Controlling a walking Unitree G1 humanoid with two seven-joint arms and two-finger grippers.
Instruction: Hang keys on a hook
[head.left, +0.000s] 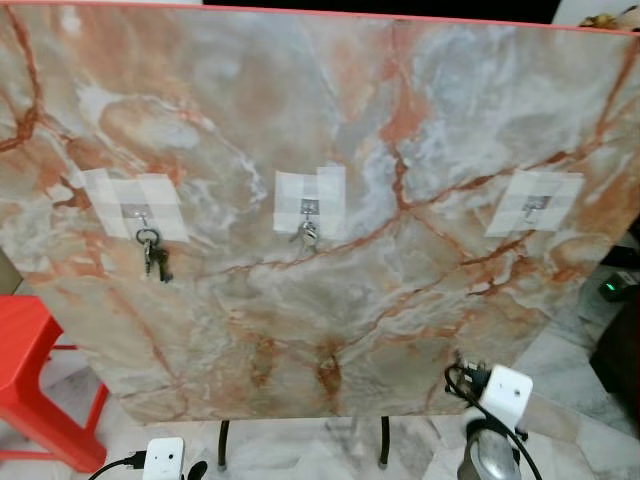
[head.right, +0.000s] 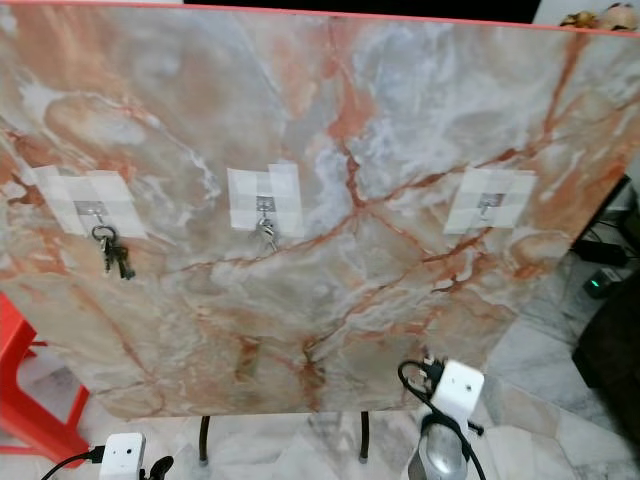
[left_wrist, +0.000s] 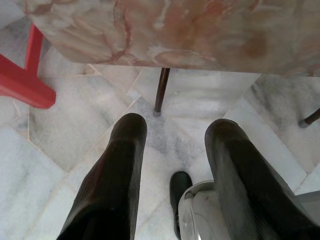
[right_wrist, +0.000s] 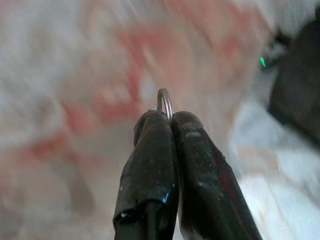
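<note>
From the left eye view, a marble board (head.left: 330, 200) is standing upright before the robot, carrying three taped hooks. The hook at nine o'clock (head.left: 142, 215) is holding dark keys (head.left: 154, 256), the middle hook (head.left: 309, 210) is holding a small bunch (head.left: 307, 235), and the hook at three o'clock (head.left: 533, 208) is sitting bare. The right arm (head.left: 492, 445) is showing at five o'clock.

The right eye view is giving the same scene, with a red stool (head.right: 25, 395) at eight o'clock.

In the left wrist view, the left gripper (left_wrist: 172, 145) is hanging wide open over the floor tiles (left_wrist: 75, 130), holding nothing.

In the right wrist view, the right gripper (right_wrist: 167, 120) is pinching fully closed on a thin key ring (right_wrist: 164, 102), its loop poking out at twelve o'clock. That ring looks light, stiff and slippery, so the loop is probably the part to slide over the bare hook.
</note>
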